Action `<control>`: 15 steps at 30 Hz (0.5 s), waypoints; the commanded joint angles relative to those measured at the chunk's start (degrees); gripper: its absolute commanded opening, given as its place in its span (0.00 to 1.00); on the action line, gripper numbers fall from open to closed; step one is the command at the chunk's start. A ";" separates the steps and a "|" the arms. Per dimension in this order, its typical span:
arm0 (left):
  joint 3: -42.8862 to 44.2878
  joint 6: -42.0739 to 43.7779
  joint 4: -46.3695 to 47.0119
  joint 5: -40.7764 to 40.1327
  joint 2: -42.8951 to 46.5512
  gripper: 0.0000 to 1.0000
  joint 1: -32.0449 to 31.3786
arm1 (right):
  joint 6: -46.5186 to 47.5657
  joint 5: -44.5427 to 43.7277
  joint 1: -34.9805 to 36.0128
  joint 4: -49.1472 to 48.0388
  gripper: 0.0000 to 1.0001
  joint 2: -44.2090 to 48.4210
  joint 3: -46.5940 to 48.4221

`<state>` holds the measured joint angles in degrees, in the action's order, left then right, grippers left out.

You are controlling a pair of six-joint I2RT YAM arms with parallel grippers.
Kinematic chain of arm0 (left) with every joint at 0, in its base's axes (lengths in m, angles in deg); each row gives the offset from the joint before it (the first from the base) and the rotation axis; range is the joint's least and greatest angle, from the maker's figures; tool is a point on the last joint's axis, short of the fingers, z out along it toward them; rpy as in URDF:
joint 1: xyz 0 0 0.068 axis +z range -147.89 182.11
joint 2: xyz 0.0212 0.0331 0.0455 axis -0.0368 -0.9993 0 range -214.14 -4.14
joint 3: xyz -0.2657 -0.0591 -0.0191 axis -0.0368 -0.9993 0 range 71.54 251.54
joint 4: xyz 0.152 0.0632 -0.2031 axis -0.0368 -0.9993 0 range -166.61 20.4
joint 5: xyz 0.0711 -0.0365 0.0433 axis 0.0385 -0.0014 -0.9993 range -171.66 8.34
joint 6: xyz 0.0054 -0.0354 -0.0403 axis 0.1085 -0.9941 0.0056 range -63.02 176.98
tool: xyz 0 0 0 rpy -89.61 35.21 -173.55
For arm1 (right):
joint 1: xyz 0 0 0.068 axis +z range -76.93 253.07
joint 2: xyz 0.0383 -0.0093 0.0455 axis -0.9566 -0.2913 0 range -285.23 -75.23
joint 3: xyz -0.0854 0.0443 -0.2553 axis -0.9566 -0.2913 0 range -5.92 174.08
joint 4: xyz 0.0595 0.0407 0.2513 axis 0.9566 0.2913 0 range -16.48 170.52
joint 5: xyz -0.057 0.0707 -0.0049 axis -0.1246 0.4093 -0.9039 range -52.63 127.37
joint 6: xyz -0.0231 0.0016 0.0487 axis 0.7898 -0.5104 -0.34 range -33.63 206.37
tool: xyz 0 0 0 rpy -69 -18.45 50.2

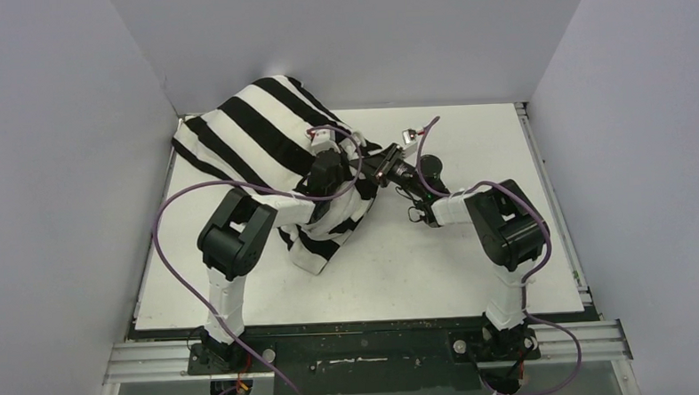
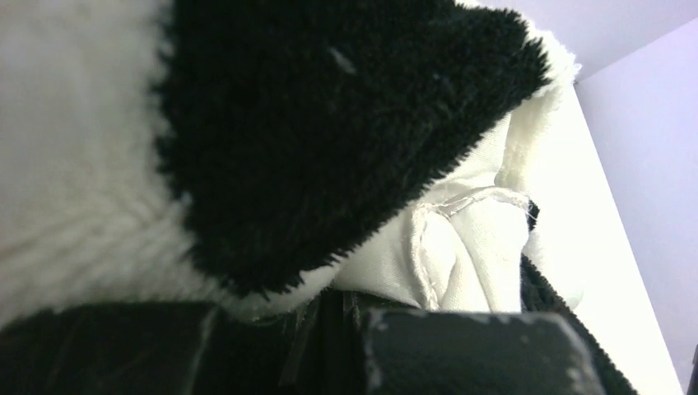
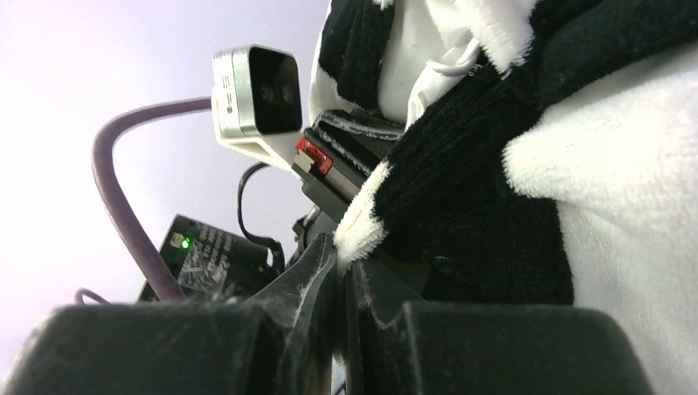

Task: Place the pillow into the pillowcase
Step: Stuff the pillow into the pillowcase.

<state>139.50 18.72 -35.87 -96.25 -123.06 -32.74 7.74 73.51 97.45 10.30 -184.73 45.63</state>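
Observation:
The pillowcase, fluffy with broad black and white stripes, stands bulging at the back left of the table. The pillow itself is hidden. Smooth white cloth with a seam shows at the pillowcase's edge; I cannot tell whether it is pillow or lining. My left gripper is at the bundle's right edge, shut on the pillowcase, with cloth pinched between its jaws. My right gripper meets it from the right, shut on a white-tipped corner of the pillowcase at its fingertips.
The white table board is enclosed by grey walls on the left, back and right. The left arm's wrist camera and purple cable sit close in front of the right gripper. The two arms nearly touch at their tips.

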 commanded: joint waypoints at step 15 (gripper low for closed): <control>-6.76 -9.88 2.88 -4.31 -8.04 0.00 3.37 | -36.66 -3.65 3.29 -38.73 0.00 15.82 -0.22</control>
<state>136.31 12.71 -21.60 -98.13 -123.23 -31.78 -13.75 62.54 97.43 11.04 -180.90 43.97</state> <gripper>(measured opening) 0.061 0.059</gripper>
